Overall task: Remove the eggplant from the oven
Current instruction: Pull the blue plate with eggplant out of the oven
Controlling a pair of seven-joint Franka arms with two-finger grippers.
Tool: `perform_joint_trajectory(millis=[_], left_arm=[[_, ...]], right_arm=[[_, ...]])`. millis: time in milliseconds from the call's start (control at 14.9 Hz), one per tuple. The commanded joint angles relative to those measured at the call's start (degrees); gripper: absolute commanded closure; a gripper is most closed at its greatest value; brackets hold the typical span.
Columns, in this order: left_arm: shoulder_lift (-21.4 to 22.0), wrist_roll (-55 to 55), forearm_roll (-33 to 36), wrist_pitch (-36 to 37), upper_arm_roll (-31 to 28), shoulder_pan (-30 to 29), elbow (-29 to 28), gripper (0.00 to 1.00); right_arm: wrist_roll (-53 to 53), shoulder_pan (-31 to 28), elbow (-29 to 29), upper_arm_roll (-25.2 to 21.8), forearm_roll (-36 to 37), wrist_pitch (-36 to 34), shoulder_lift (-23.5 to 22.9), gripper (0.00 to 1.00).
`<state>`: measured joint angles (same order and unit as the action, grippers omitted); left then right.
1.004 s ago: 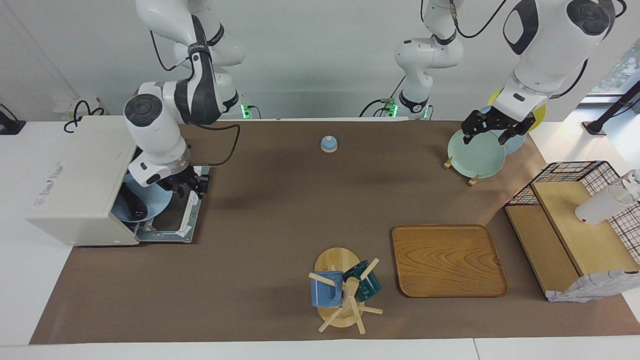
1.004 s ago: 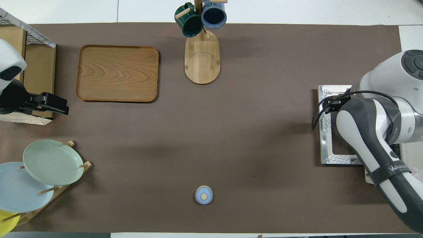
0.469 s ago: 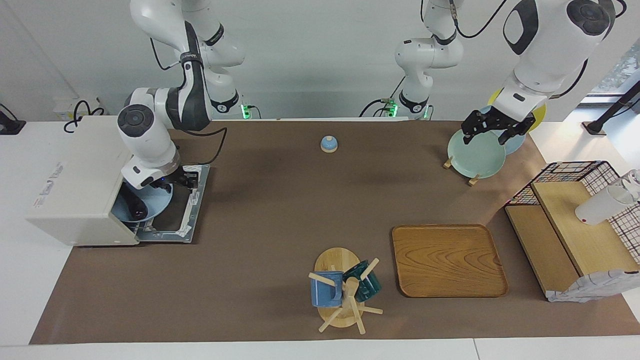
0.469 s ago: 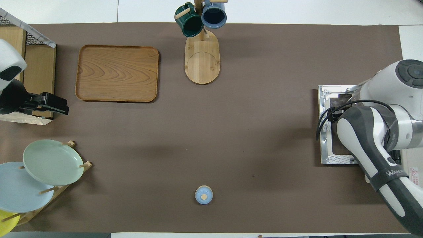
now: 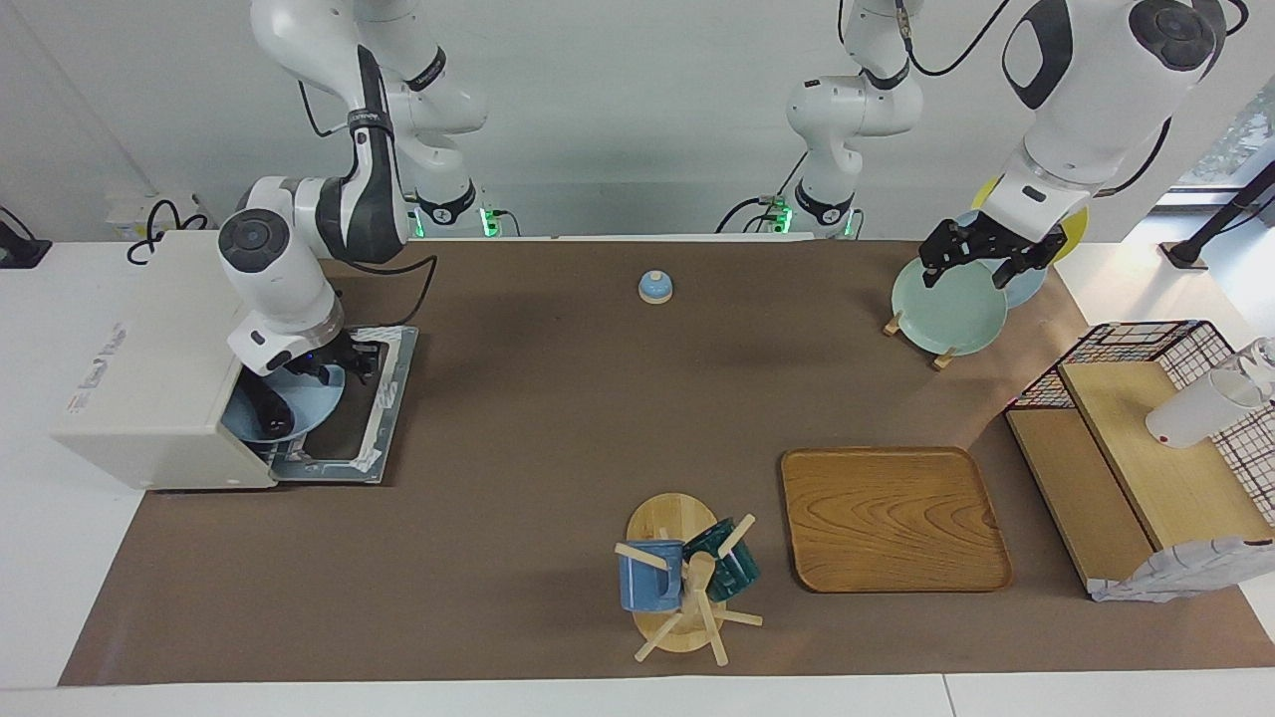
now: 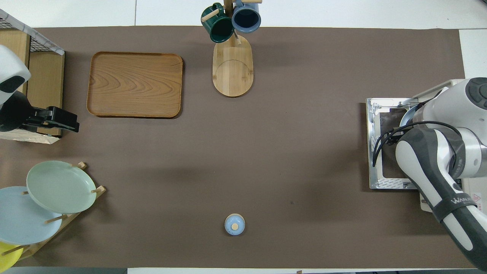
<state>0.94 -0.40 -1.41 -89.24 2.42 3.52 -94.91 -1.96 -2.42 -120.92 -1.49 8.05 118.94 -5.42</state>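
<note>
The off-white oven (image 5: 149, 368) stands at the right arm's end of the table, its door (image 5: 344, 428) dropped flat onto the mat. A light blue plate (image 5: 299, 398) sits in the oven's mouth, and on it lies the dark eggplant (image 5: 267, 416), partly under the oven's roof. My right gripper (image 5: 337, 364) is low at the plate's rim that faces the robots, just above the open door. In the overhead view the right arm covers that gripper and the eggplant, and only the plate's rim (image 6: 408, 114) shows. My left gripper (image 5: 981, 261) waits open beside the plate rack.
A plate rack (image 5: 946, 309) holds green, blue and yellow plates near the left arm's base. A small blue bell (image 5: 654, 287), a wooden tray (image 5: 892, 518), a mug tree (image 5: 687, 578) with two mugs and a wire-sided wooden shelf (image 5: 1136, 448) also stand on the mat.
My right arm has swung toward the oven, carrying its gripper from over the door's edge to the plate's rim at the oven's mouth. The left arm has not moved.
</note>
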Motion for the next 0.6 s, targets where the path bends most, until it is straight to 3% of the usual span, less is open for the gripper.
perform_joint_trajectory(millis=[0, 67, 201, 535], left_arm=[[0.64, -0.48, 0.18, 0.55, 0.48, -0.62, -0.28, 0.00], [0.64, -0.48, 0.18, 0.55, 0.48, -0.62, -0.28, 0.00], [0.64, -0.48, 0.18, 0.55, 0.48, -0.62, -0.28, 0.00], [0.64, -0.48, 0.18, 0.55, 0.48, -0.62, -0.28, 0.00]], right_arm=[[-1.21, -0.39, -3.62, 0.35, 2.04, 2.43, 2.43, 0.95], [-1.29, 0.05, -3.62, 0.43, 5.36, 2.35, 2.52, 1.00], [-0.86, 3.28, -2.74, 0.96, 11.36, 0.51, 2.52, 1.00], [8.61, 16.54, 5.25, 1.40, 9.72, -5.03, 0.67, 1.00]])
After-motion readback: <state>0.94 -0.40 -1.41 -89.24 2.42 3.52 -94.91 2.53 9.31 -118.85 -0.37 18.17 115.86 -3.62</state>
